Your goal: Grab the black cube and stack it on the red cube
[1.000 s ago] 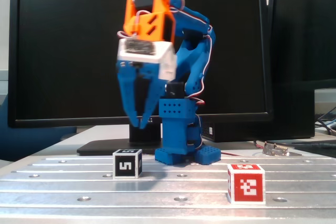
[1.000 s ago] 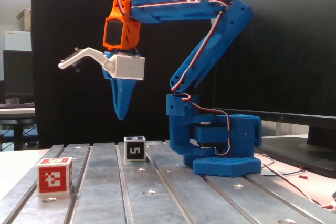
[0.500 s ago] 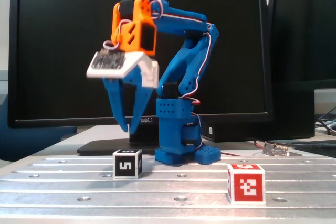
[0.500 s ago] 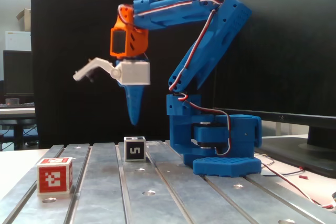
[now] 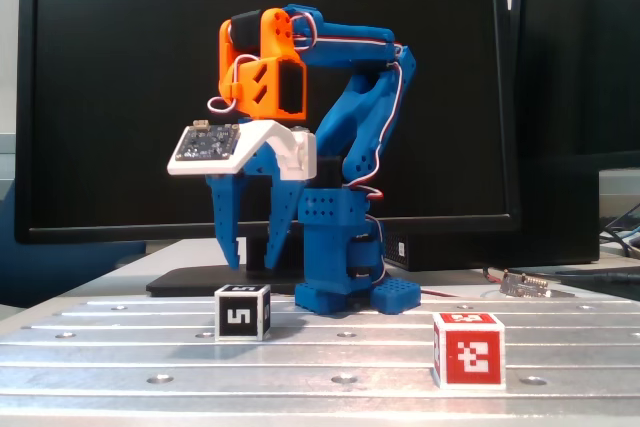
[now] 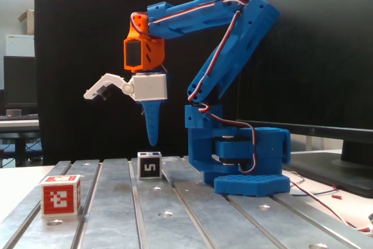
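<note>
The blue gripper (image 5: 250,255) hangs with its fingers spread — empty — just above the black cube (image 5: 242,312), which sits left of centre on the slotted metal table (image 5: 330,362); the red cube (image 5: 468,349) stands apart, lower right.

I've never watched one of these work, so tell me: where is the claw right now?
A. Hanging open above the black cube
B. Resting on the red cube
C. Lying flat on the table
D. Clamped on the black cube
A: the gripper hangs open above the black cube, touching nothing.
</note>
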### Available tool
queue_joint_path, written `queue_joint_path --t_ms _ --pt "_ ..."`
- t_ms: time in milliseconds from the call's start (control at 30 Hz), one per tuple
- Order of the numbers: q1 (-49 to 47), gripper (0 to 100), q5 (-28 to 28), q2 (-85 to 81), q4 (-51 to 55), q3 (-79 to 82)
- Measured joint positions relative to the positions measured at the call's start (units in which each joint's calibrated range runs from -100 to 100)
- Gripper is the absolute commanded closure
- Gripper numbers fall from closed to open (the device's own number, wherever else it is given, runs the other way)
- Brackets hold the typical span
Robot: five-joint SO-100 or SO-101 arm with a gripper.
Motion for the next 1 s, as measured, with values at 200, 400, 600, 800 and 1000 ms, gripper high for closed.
queue_joint_path --t_ms 200,400,600,800,1000 --pt "-2.0 76 -1.0 0.0 0.0 0.0" --pt "-2.1 72 -1.0 0.0 -1.5 0.0" --pt "-2.1 68 -1.0 0.0 -3.2 3.0" --pt "-2.1 68 -1.0 0.0 -4.3 4.7" --pt "-2.1 68 -1.0 0.0 -4.6 4.8"
